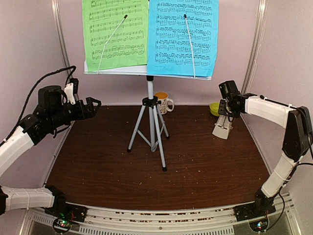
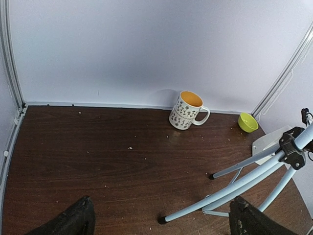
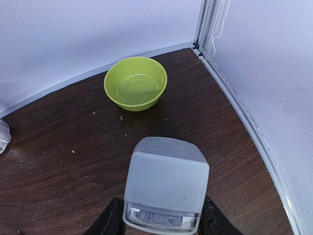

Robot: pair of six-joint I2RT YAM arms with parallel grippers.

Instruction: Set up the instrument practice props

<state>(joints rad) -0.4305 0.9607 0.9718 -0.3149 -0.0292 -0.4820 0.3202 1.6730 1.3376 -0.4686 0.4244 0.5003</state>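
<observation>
Left arm bent, raised; left gripper (image 1: 93, 104) spread wide (both tips show in wrist view). Right arm extended, right gripper (image 1: 226, 116) clamping metronome (image 3: 166, 178).

I see 1 patterned mug (image 2: 187, 110) with an orange inside, upright near the back wall on the dark brown table (image 1: 98, 161), handle to the right. 1 small green bowl (image 3: 136, 83) sits near the back right corner, well apart from the mug. Pale crumbs dot the tabletop.
</observation>
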